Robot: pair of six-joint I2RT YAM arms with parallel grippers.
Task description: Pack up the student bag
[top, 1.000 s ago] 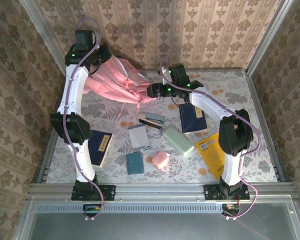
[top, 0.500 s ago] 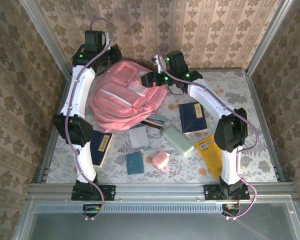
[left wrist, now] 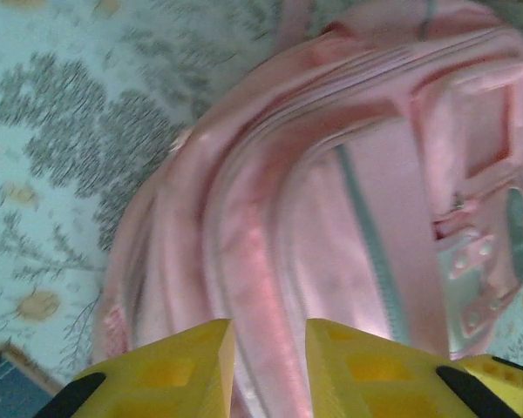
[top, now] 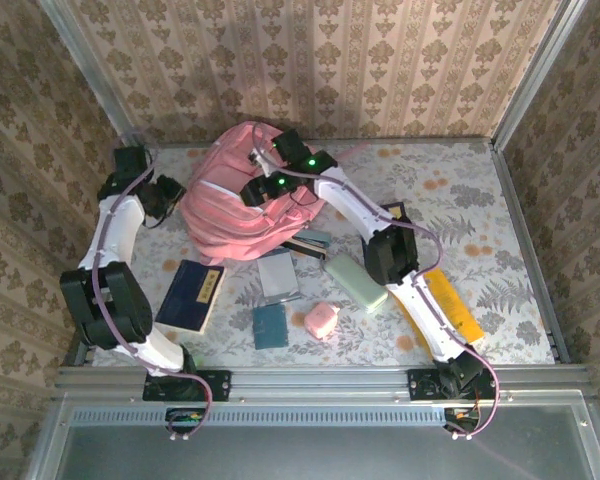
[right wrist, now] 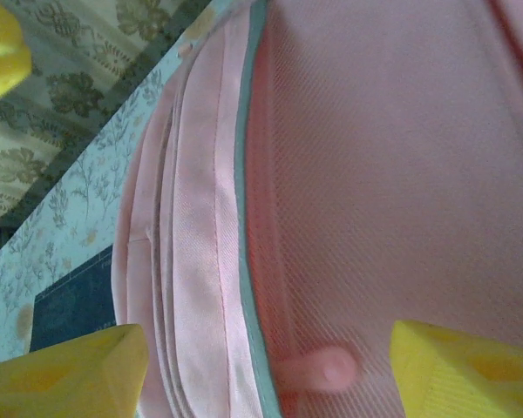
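- Moved since earlier: left hand (top: 168, 196), down beside the bag's (top: 225, 215) left edge; right hand (top: 252, 190), onto its top.
- Top view: bag lying left of centre on the counter (top: 500, 230).
- Left wrist: fingers (left wrist: 183, 374) slightly parted, released; bag just ahead.
- Right wrist: fingers (right wrist: 70, 374) spread wide over bag fabric, zipper pull (right wrist: 322, 370) between.

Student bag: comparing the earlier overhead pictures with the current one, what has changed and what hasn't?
The student bag, first held bunched up left of centre, now lies flat on the table. The left gripper dropped to its left edge; the right gripper, open, moved left over it. The blue book, green case and pink pouch stayed put.
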